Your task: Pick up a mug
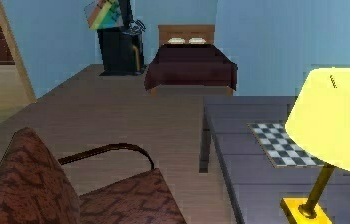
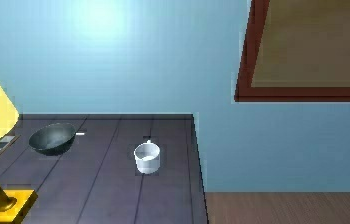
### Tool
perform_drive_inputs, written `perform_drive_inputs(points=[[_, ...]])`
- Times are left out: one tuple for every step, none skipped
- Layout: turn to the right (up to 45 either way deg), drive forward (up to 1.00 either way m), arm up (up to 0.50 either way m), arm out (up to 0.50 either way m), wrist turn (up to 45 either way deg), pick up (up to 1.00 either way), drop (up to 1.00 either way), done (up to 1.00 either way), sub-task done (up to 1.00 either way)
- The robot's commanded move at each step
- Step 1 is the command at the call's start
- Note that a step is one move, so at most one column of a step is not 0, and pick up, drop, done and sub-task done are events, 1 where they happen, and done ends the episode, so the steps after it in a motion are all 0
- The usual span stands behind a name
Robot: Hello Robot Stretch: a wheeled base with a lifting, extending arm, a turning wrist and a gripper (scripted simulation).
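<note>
A white mug [image 2: 147, 157] stands upright on a dark purple-grey tabletop [image 2: 103, 185], near the table's right edge in the arm side view. To its left on the same top lies a dark round pan [image 2: 51, 138] with a short pale handle. The same table [image 1: 245, 150] shows at the forward view's right.
A yellow lamp [image 1: 333, 115] with a yellow base [image 2: 8, 205] stands on the table beside a checkered board [image 1: 283, 143]. A patterned armchair [image 1: 63, 185] fills the forward view's lower left. A dark bed [image 1: 190, 62] and a dark cabinet [image 1: 120, 50] stand against the far blue wall. Brown floor lies between.
</note>
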Motion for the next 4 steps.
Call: perform_drive_inputs(points=[[0.0, 0.00, 0.50, 0.00, 0.0, 0.00, 0.00, 0.00, 0.00], [0.0, 0.00, 0.38, 0.00, 0.0, 0.00, 0.00, 0.00, 0.00], [0.0, 0.00, 0.00, 0.28, 0.0, 0.00, 0.00, 0.00, 0.00], [0.0, 0.00, 0.00, 0.00, 45.0, 0.00, 0.00, 0.00, 0.00]])
